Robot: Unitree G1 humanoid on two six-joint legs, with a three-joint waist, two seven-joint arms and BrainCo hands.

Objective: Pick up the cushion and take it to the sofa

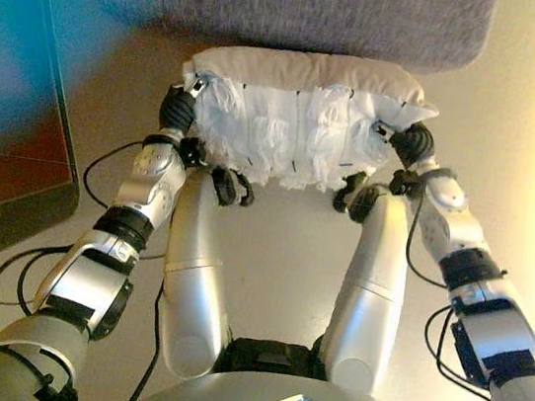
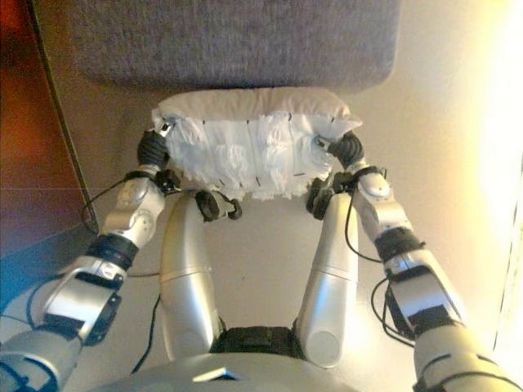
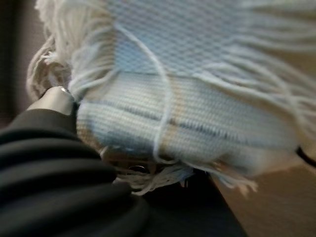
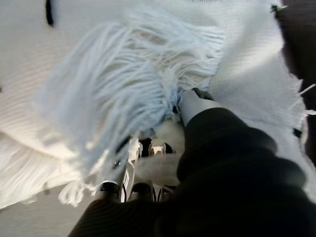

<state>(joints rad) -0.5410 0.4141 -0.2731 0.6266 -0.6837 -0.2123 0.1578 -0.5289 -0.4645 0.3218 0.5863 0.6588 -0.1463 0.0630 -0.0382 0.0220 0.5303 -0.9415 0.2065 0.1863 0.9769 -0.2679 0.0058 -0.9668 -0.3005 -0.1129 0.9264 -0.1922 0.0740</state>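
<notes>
Both hands, left and right, clasping fringed white cushion above beige floor, grey sofa just beyond.

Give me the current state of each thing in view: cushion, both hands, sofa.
cushion: lifted off the floor, held between both hands, fringed face up.
left hand: gripping the cushion's left end, fingers curled into it.
right hand: gripping the cushion's right end.
sofa: just ahead of the cushion, nothing on the visible part.
</notes>
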